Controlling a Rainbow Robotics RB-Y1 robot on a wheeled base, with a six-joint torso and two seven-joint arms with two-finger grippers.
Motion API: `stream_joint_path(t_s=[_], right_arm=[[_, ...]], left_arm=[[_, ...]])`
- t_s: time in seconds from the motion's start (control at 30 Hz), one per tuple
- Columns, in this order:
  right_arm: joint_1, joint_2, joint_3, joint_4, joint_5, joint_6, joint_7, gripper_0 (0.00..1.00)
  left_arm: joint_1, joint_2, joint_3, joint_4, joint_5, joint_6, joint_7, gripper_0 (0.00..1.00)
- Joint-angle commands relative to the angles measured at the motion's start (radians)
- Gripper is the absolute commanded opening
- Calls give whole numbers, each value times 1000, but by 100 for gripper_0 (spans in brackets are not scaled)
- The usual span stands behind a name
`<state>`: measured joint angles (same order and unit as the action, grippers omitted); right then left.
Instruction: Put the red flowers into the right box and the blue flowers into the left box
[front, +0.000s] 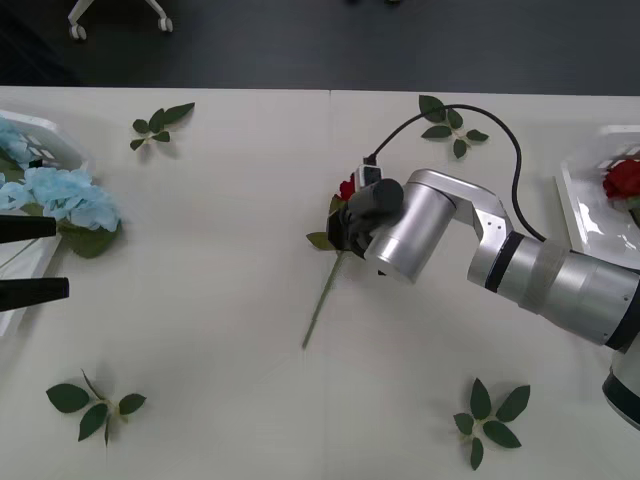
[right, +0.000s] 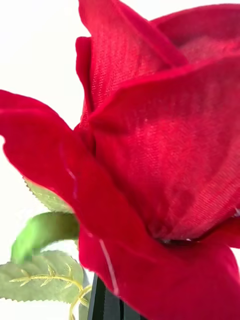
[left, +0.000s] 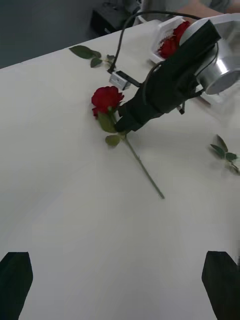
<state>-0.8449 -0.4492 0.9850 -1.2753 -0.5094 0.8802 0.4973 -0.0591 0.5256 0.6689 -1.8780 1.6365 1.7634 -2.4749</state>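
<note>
- Over the middle of the white table (front: 220, 250), front view: right gripper (front: 345, 230) is down at a red rose (front: 347, 188), black fingers at the stem just under the bloom. Whether they have pinched the stem or merely bracket it, I cannot tell from above.
- Rose stem (front: 322, 305) runs from the gripper toward the near edge, lying on the tabletop; one green leaf shows beside the fingers.
- Right box (front: 590, 200) sits at the table's right edge with a red flower (front: 623, 178) inside it.
- Left box (front: 45, 140) sits at the left edge, pale blue flowers (front: 65, 192) heaped in and over its rim, dark leaves beneath.
- Left gripper (front: 30, 258) hangs near the left box, its two black fingers spread apart, nothing between them.
- Four flowerless leaf sprigs (front: 160, 125) lie scattered: far left, far right, near left, near right.
- Right wrist view: red petals (right: 150, 150) very close to the lens; a veined green leaf (right: 45, 282) beside them. Finger contact not readable here.
- Left wrist view: own fingertips (left: 15, 282) wide at the corners. Farther off, the right gripper (left: 125, 125) meets the rose stem just below the bloom (left: 106, 99), bloom and stem on the table. Red roses (left: 172, 42) lie in the right box beyond.
</note>
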Motion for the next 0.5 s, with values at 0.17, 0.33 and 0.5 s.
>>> stream_joint_path(t_s=[0.17, 0.33, 0.5], right_arm=[[21, -25, -20, -93, -55, 0, 61, 0], [20, -131, -72, -242, -161, 28, 84, 0], [20, -232, -152, -397, -261, 111, 115, 0]], left_arm=[[-36, -84, 9, -29, 36, 64, -107, 100], [-44, -91, -14, -29, 54, 70, -119, 100], [-61, -81, -12, -41, 52, 94, -141, 100]])
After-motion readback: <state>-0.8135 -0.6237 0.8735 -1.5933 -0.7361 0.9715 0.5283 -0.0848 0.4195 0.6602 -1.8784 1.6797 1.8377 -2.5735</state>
